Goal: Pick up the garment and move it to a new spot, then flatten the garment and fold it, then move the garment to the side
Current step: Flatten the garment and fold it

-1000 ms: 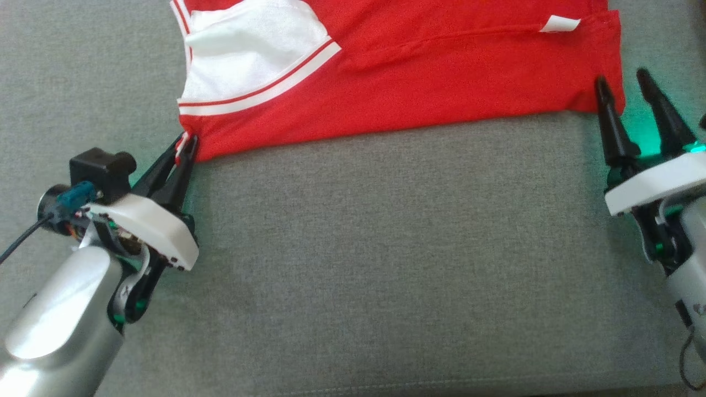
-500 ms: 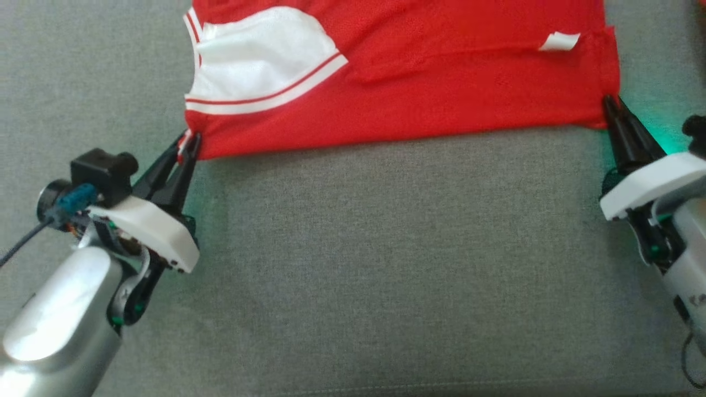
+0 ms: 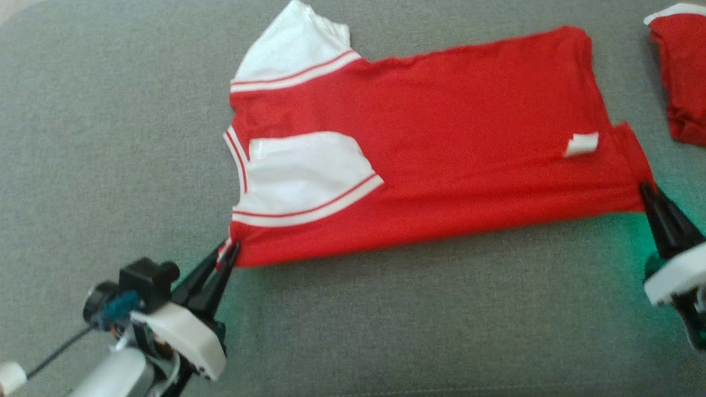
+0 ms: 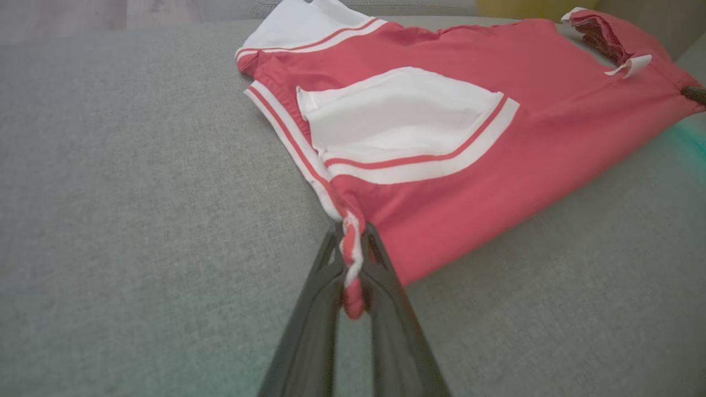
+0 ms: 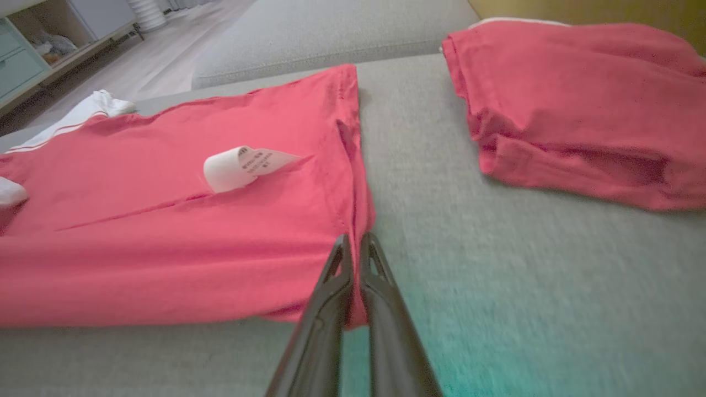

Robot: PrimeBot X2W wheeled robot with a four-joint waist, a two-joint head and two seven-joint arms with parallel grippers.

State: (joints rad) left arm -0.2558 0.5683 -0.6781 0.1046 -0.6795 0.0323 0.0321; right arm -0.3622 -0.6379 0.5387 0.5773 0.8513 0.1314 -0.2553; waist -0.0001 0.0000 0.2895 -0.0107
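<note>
A red garment (image 3: 441, 165) with white sleeves and striped trim lies spread on the grey cushion, a white care label (image 3: 582, 144) turned up near its hem. My left gripper (image 3: 227, 251) is shut on the striped corner at its near left; the trim (image 4: 352, 259) is pinched between the dark fingers. At the near right hem corner my right gripper (image 3: 644, 188) is shut on the red fabric (image 5: 356, 242), whose edge shows between the closed fingers. The same garment (image 5: 165, 220) stretches away from that grip.
A second red garment (image 3: 681, 77), folded, lies at the far right of the grey cushion (image 3: 386, 331), close beside the hem (image 5: 579, 110). Beyond the cushion are a pale floor and a cabinet (image 5: 33, 49).
My right gripper went from open beside the hem corner to shut on it. Both grippers have pulled the cloth nearer, so the whole garment now sits lower in view. The left grip is unchanged.
</note>
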